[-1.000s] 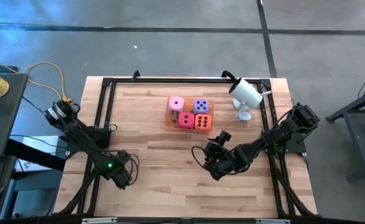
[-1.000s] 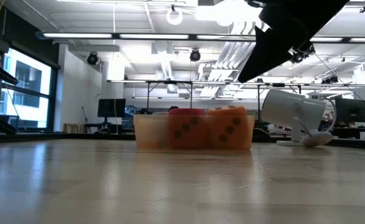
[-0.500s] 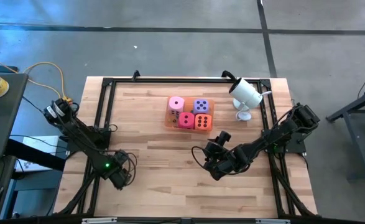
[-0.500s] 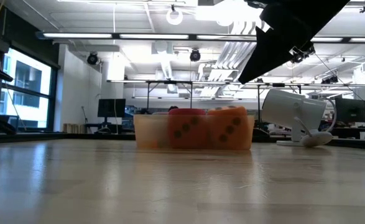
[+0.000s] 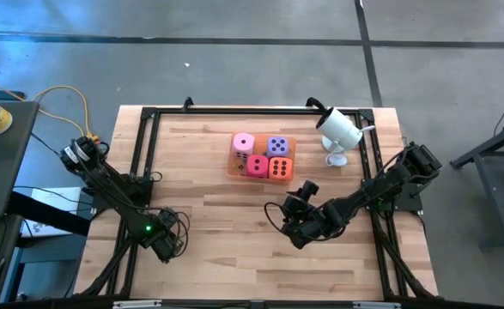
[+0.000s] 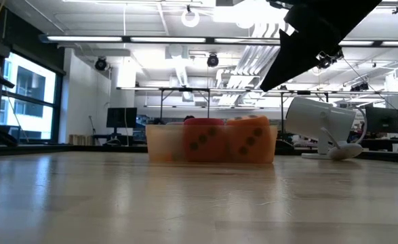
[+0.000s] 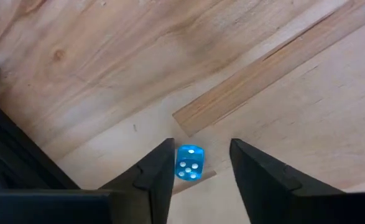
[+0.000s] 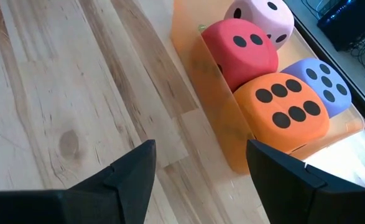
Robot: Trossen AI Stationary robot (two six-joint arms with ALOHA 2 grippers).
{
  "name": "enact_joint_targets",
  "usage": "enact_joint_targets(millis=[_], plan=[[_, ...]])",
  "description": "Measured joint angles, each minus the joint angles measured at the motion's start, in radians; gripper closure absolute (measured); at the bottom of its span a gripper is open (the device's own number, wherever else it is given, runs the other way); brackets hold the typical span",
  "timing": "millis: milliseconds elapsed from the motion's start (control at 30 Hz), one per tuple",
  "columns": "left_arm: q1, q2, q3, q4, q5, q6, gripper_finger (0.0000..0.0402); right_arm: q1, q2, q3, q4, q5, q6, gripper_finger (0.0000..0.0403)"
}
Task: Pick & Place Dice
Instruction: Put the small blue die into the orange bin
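**Left gripper astride a small blue die**

The left gripper (image 7: 201, 165) is seen low at the table's (image 5: 234, 257) near-left corner, fingers narrowly parted around a small blue die (image 7: 189, 163). The right gripper (image 8: 201, 171) is held open, empty. 4 dice (image 5: 261, 155) are packed in the orange tray (image 5: 233, 167) mid-table.

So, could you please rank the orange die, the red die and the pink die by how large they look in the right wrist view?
1. Orange die
2. Red die
3. Pink die, partly cut off
Nearness to the camera likely explains this order.
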Motion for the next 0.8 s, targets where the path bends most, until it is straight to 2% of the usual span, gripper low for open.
enact_joint_targets(millis=[433,667,800], plan=[[0.007,0.001,0.0,0.009,0.006,-0.007,0.0301,0.0,0.0,0.0,0.0,0.0,0.0,0.0163],[0.008,0.001,0.0,0.011,-0.001,0.069,0.0356,0.0,0.0,0.0,0.0,0.0,0.0,0.0163],[0.022,-0.003,0.002,0.008,-0.018,0.149,0.036,0.0,0.0,0.0,0.0,0.0,0.0,0.0163]])
